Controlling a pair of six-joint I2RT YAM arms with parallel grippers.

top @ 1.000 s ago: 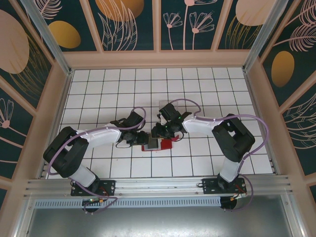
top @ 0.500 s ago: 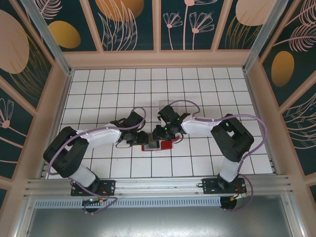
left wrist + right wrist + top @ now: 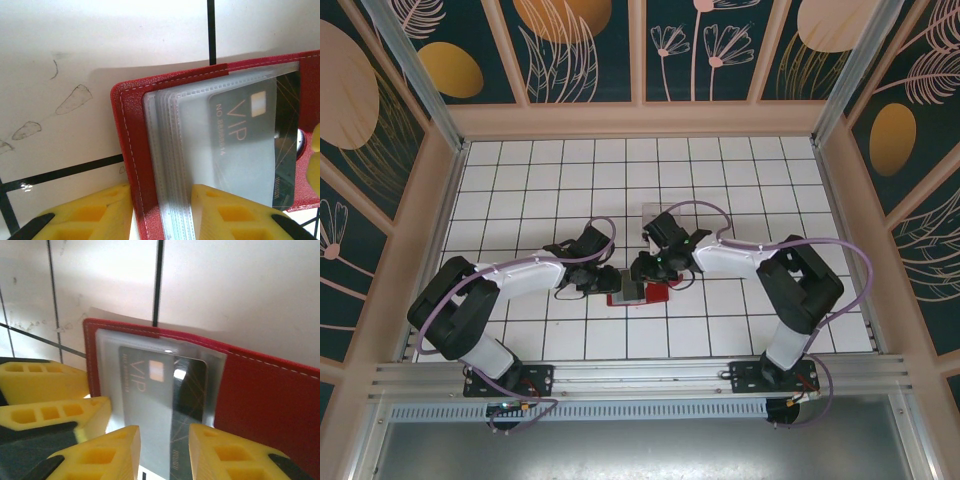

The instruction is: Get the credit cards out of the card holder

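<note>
The red card holder (image 3: 656,292) lies open on the white tiles, its clear sleeves fanned out. My left gripper (image 3: 608,281) is shut on the card holder's left edge. In the left wrist view the yellow fingers (image 3: 100,212) pinch the red cover (image 3: 129,150) and the sleeve stack. A dark "VIP" credit card (image 3: 165,385) sits in the top sleeve, half under a translucent sheet. My right gripper (image 3: 162,429) is open a narrow gap, its fingertips over the card's far end, with the card flat beneath them. The same card (image 3: 250,135) shows in the left wrist view.
A clear plastic box (image 3: 653,216) stands just behind the right wrist. The two grippers (image 3: 642,270) nearly touch over the card holder. Wooden-framed walls (image 3: 640,120) close in the tiled floor, with free tiles at the back and on both sides.
The right arm's elbow has swung slightly to the right and its wrist has shifted a little. The left arm and the card holder stay where they were.
</note>
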